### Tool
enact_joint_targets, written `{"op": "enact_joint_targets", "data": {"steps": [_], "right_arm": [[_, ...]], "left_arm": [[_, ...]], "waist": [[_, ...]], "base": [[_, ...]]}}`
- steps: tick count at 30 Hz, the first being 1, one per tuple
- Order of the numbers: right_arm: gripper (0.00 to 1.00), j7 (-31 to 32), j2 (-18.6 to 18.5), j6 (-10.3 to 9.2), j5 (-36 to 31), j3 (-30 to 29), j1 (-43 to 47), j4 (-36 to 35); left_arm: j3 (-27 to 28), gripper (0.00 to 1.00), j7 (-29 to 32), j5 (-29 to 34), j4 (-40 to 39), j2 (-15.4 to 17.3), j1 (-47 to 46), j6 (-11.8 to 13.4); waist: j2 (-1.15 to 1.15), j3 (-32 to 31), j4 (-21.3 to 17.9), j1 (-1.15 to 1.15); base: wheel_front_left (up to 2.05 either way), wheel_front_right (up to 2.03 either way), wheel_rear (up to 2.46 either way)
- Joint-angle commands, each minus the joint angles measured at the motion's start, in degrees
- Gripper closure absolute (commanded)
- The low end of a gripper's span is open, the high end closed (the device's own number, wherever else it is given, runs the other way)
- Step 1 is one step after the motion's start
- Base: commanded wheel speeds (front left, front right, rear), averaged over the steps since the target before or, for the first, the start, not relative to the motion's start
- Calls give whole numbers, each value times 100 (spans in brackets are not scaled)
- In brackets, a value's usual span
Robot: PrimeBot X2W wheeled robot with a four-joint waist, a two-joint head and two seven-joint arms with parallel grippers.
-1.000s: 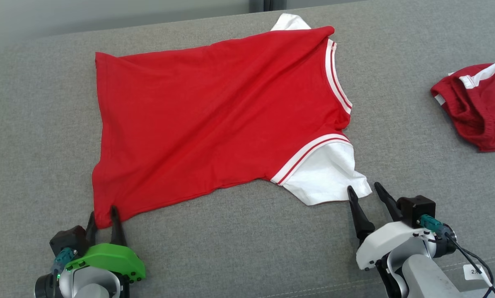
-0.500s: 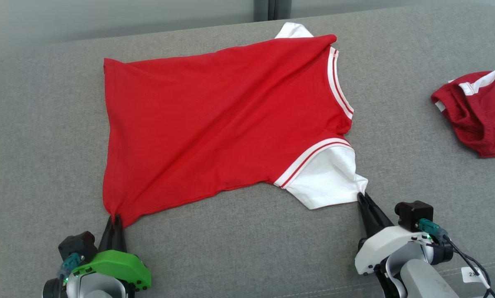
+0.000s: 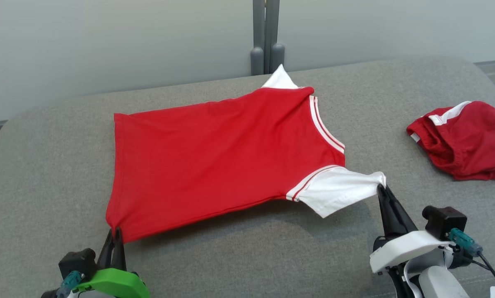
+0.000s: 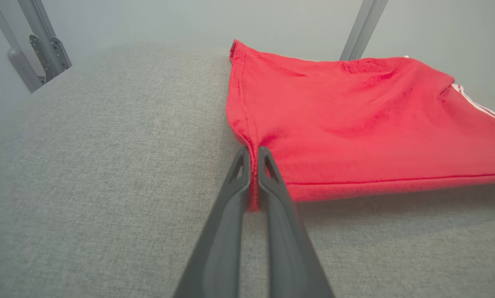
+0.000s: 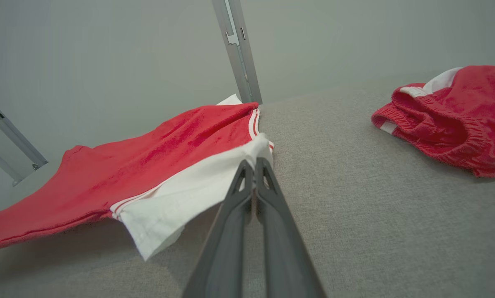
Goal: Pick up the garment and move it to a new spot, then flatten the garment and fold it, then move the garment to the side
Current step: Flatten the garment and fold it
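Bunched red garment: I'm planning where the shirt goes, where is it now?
In the head view the bunched red garment lies far right on the grey cushion, apart from the red shirt and beyond the right hand.

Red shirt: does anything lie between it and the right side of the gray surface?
Yes: crumpled red shorts lie on the right part of the gray surface, apart from the shirt. Toward the left, nothing visible blocks it.

Both sets of jaws, open 1 second before, closed: the left gripper (image 3: 114, 232) pinched the garment (image 3: 214, 153) by its hem corner, the right gripper (image 3: 382, 189) by its white sleeve (image 3: 338, 191). The edge between the 2 grippers rose off the grey cushion (image 3: 251, 252), with a shadow under it.
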Motion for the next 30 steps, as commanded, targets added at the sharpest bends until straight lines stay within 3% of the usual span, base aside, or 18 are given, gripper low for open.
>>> {"op": "enact_joint_targets", "data": {"steps": [1,6,11,18,22,25,30], "right_arm": [[100,1,-16,-9,58,-34,96,-198],[100,0,-164,-9,150,64,-301,-1031],[100,0,-643,-8,18,418,-1345,-1143],[100,1,-1174,-8,-23,960,-3271,-318],[100,1,-1241,-8,14,1206,-4430,467],[100,1,-1307,-8,-260,1298,-5665,1004],[100,0,-1350,-10,-753,1065,-7070,1213]], "left_arm": [[32,100,-3,85,-71,28,-3,-60],[52,100,-3,425,-369,225,-678,-249],[-285,100,-2,726,24,666,-1958,-369],[-923,100,235,1007,923,1009,-4018,-424],[-1124,100,260,1089,1361,1063,-5136,-427],[-1306,100,159,1320,1628,1038,-6190,-288],[-1307,100,9,1491,1578,1136,-7402,23]], "waist": [[0,-360,-80,0],[0,-321,-125,0],[0,-55,-145,0],[0,1098,-151,0],[0,1841,-173,0],[0,2450,-209,0],[0,2752,-263,0]], "base": [[0,0,0],[0,0,0],[0,0,0],[0,0,0],[0,0,0],[0,0,0],[0,0,0]]}}
